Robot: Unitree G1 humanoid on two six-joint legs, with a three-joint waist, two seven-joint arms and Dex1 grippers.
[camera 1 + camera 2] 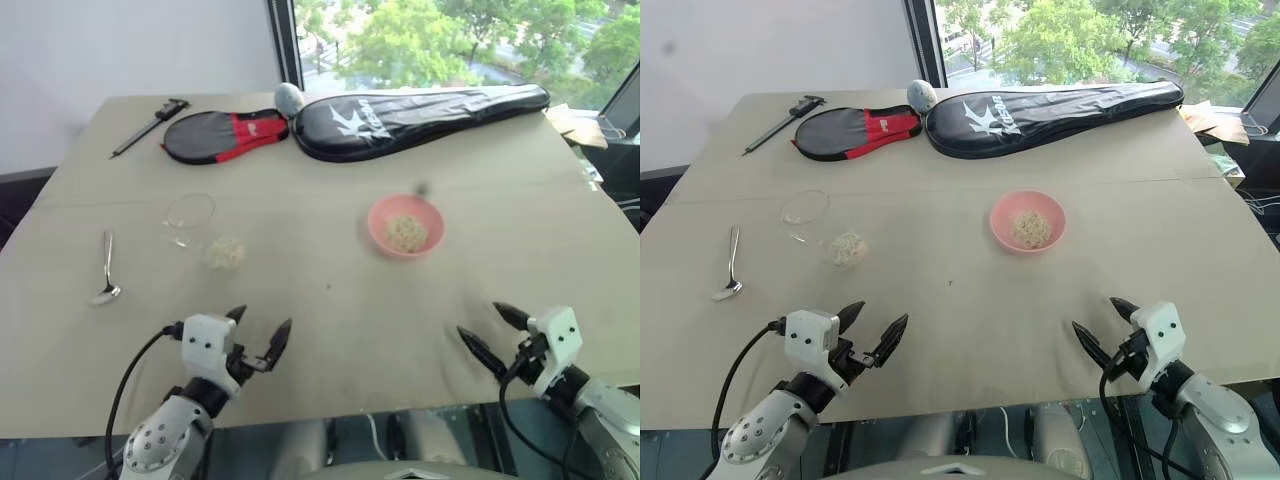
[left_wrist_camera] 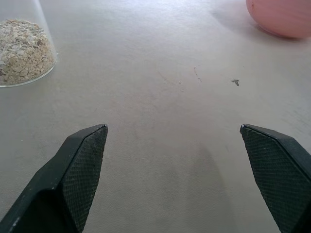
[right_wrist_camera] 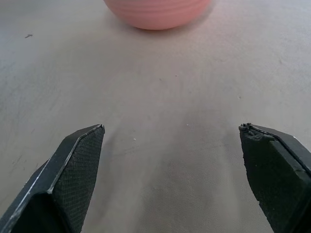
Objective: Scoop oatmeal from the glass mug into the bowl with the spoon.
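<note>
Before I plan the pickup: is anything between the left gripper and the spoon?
Nothing visible. The spoon lies alone on bare table, with the glass mug off to its side. The left gripper hovers, jaws open.

Spoon (image 1: 106, 270) far left on the table (image 1: 330, 320), glass mug (image 1: 200, 232) beside it (upright), bowl (image 1: 404, 226) right.
</note>
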